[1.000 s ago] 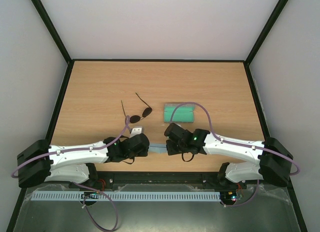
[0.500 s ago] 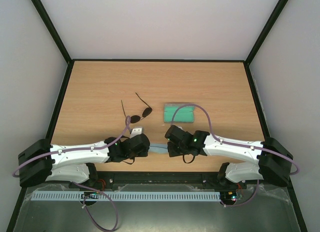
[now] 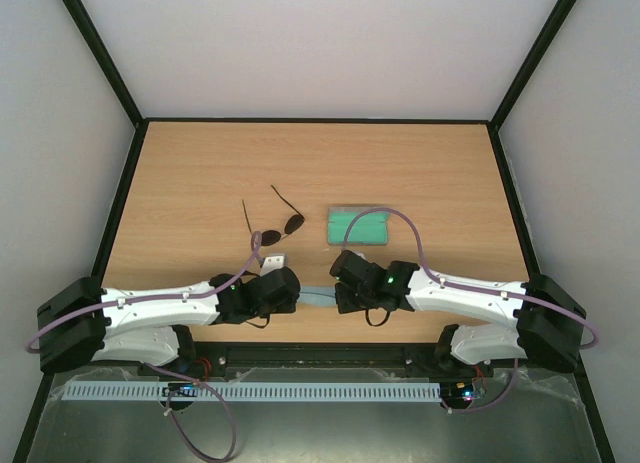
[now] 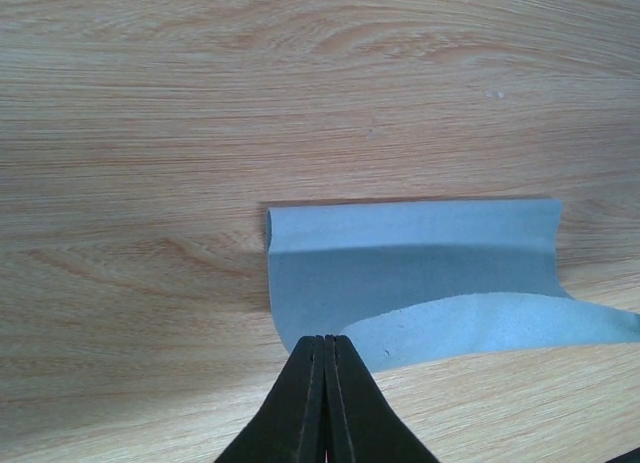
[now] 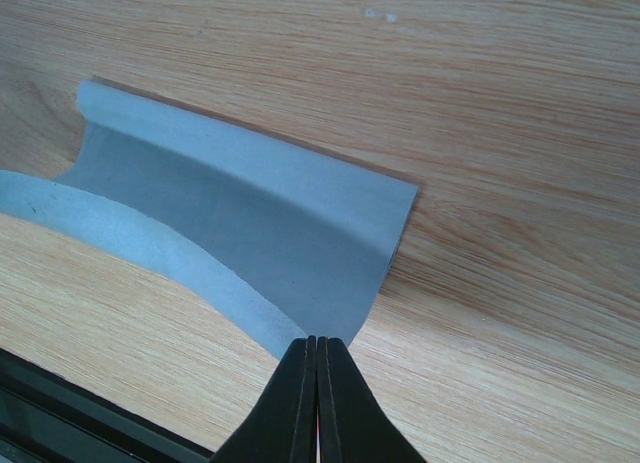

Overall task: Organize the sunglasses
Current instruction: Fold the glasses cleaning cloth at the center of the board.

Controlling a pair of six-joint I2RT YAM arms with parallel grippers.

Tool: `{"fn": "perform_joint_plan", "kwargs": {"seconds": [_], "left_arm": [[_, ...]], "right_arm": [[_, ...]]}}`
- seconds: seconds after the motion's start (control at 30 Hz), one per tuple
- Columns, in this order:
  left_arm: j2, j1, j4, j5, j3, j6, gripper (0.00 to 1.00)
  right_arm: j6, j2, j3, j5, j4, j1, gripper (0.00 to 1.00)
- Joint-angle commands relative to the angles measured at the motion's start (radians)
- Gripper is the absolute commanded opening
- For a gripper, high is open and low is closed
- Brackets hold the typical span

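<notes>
The left hand (image 4: 325, 345) and right hand (image 5: 317, 345) are each clamped tight on a near corner of the cloth (image 4: 410, 268), whose far edge rests on the bench (image 3: 200, 173). The sunglasses (image 3: 293, 224) lie farther off, left of the case (image 3: 358, 226).

I'm watching 3 feeds. Top cam is sitting high behind both arm bases, tilting down toward the far wall and taking in the whole table (image 3: 200, 173) from a distance. Left wrist cam is riding just behind the left gripper (image 4: 325, 341), looking down past its pinched fingers, very close to the wood. Right wrist cam is doing the same over the right gripper (image 5: 316, 341). All 3 are sharing the blue cloth (image 4: 410, 273): left cam is getting its left end, right cam its right end, top cam is only catching a sliver between the wrists.
</notes>
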Motion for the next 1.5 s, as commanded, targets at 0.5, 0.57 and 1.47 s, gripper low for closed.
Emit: {"fn": "perform_joint_plan", "kwargs": {"seconds": [0.5,0.57,1.47], "left_arm": [[-0.013,-0.022,-0.013,-0.016,-0.005,-0.022,0.02],[-0.011,-0.025,-0.013,-0.016,-0.006,-0.025,0.02],[0.026,-0.034,-0.028,-0.036,0.016,-0.041,0.02]], "right_arm": [[0.014,-0.023,-0.013,0.010,-0.019,0.020,0.01],[0.013,-0.022,-0.014,0.011,-0.020,0.021,0.01],[0.022,0.022,0.015,0.052,-0.037,0.036,0.01]]}}
